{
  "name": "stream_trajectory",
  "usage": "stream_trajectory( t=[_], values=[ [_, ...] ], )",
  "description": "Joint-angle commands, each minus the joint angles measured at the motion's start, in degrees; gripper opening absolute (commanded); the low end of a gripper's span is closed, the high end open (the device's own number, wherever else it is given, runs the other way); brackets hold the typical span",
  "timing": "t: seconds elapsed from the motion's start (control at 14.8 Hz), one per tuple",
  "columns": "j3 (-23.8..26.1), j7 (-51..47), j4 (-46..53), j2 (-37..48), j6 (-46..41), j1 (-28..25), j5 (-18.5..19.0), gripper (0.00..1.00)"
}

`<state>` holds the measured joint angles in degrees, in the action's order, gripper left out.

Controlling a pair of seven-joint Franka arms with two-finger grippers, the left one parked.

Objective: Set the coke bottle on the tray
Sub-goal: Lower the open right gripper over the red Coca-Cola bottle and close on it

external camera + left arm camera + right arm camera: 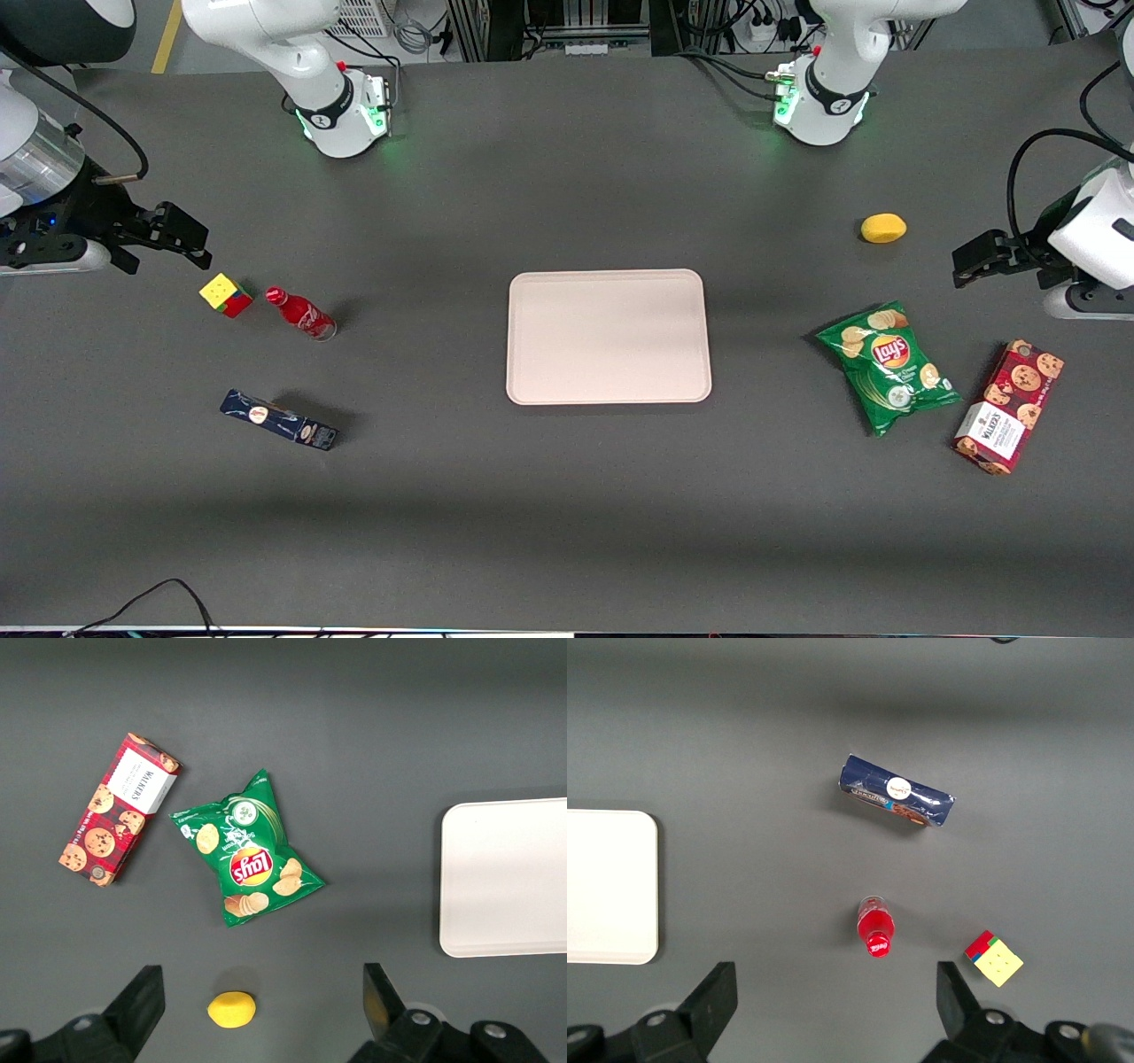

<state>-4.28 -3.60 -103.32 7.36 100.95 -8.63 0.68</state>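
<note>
Small red coke bottle (301,314) with red cap stood upright on the dark grey table (567,496), beside a multicoloured puzzle cube (225,294). Dark blue box (279,420) lay nearer the front camera. Large pale pink tray (609,337) sat mid-table, well apart. Black gripper (182,239) hovered near the cube, fingers spread, holding nothing.

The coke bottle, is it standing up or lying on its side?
Standing up. The right wrist view looks down on the coke bottle's cap, and the front view shows it upright beside the cube. The open pincer hovers nearby.
</note>
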Motion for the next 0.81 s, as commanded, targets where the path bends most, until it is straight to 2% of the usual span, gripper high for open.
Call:
stream_trajectory(
  t=[0.0,0.34,0.74],
  values=[
    [-0.21,-1.32,1.10,-0.51,-1.28,-0.42,-0.77,1.00],
    [-0.21,-1.15,-0.74,-0.86,-1.19,-0.42,-0.77,1.00],
    [-0.21,-0.27,-11.88,0.01,6.00,-0.25,-0.59,1.00]
  ],
)
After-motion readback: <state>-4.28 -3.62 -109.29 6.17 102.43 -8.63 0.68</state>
